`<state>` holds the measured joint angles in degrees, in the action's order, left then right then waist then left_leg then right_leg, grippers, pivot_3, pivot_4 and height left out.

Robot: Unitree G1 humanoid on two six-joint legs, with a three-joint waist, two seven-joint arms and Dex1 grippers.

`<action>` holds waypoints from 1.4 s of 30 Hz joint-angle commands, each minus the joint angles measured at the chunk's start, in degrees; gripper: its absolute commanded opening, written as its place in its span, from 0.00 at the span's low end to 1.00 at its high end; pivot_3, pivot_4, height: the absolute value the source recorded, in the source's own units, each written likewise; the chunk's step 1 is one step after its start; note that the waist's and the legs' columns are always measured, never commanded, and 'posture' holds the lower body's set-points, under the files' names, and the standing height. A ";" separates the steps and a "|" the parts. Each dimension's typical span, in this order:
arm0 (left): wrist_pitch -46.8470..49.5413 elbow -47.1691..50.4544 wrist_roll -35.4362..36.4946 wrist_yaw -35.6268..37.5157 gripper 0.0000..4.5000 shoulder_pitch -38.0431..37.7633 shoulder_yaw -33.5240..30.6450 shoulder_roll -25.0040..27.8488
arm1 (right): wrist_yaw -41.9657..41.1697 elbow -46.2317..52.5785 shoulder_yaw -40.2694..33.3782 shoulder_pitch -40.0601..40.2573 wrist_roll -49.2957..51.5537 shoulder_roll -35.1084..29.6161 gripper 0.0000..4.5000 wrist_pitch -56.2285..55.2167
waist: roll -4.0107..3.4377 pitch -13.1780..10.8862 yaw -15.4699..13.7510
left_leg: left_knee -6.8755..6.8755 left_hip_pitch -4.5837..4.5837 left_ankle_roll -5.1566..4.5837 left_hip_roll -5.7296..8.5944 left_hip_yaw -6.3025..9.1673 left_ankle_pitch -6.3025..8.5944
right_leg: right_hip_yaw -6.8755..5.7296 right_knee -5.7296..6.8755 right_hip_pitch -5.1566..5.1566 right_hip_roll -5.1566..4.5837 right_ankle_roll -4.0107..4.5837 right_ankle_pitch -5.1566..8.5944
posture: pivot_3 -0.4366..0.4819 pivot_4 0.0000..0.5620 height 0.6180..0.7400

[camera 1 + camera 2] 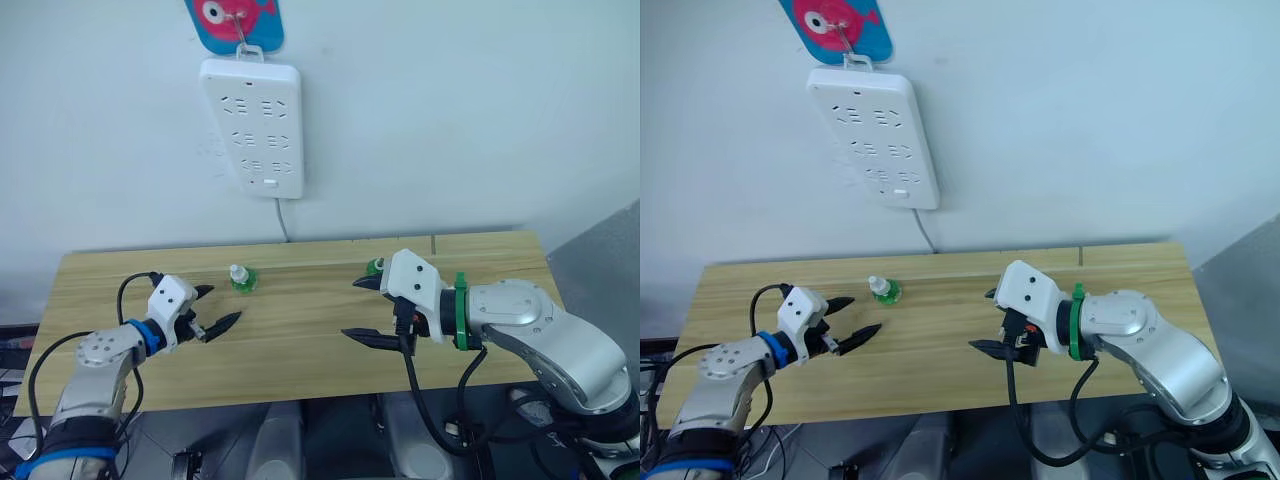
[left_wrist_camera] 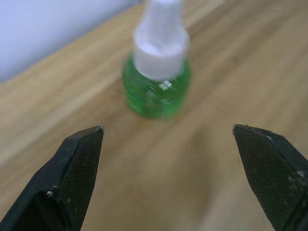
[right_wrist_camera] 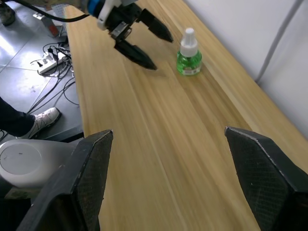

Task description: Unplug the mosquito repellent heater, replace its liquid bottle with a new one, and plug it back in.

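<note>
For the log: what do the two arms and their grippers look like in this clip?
Both arms are silver-grey metal with white gripper housings and two pointed black fingers each. The left gripper sits behind a blue wrist band, with a black cable looping along the arm. The right gripper has a green wrist band and thicker black cables hanging below.

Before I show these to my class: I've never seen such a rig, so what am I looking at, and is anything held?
It is a humanoid robot with two arms. Two pictures come from its head camera, looking down on a wooden table; the other two come from a camera on each wrist. The left gripper and right gripper are both open and hold nothing. A small green bottle with a white cap stands on the table, just ahead of the left gripper. A white power strip hangs on the wall.
</note>
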<state>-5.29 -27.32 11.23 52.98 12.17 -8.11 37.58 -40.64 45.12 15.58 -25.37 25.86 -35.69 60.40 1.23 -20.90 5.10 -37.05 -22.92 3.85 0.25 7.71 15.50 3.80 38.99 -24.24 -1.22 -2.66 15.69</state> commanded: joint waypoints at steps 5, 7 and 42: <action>-7.88 -10.52 -4.38 -3.14 1.00 6.02 2.50 -2.48 | 2.87 5.63 -1.13 -0.35 4.24 0.97 0.86 4.04 | 0.24 -1.08 1.02 | -0.03 0.00 0.00 -0.01 -0.05 0.00 | 0.03 0.03 -0.02 -0.03 -0.02 0.00 | 0.26 0.81 1.00; -9.63 -13.85 -5.45 -4.26 1.00 7.96 2.86 -2.66 | 3.37 6.28 -1.46 -0.26 5.39 1.04 0.86 4.90 | 0.20 -1.14 1.34 | -0.04 0.00 0.00 0.00 -0.03 0.00 | 0.02 0.05 -0.02 -0.02 -0.03 -0.01 | 0.25 0.81 1.00; -11.80 -7.25 -0.64 7.13 0.49 3.08 3.93 -1.08 | 6.54 7.82 -3.10 -0.15 12.69 -2.22 0.86 5.57 | 0.17 -1.17 2.83 | 0.02 0.00 0.02 -0.07 -0.07 -0.01 | 0.08 -0.04 -0.02 -0.06 -0.10 -0.01 | 0.24 0.76 1.00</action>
<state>-18.15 -38.85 8.92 57.69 17.02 -4.56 35.96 -34.19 49.57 13.47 -25.84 37.30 -37.70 66.78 1.40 -22.07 7.93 -37.01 -22.91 3.87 0.19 7.64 15.48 3.90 38.94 -24.27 -1.30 -2.75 15.68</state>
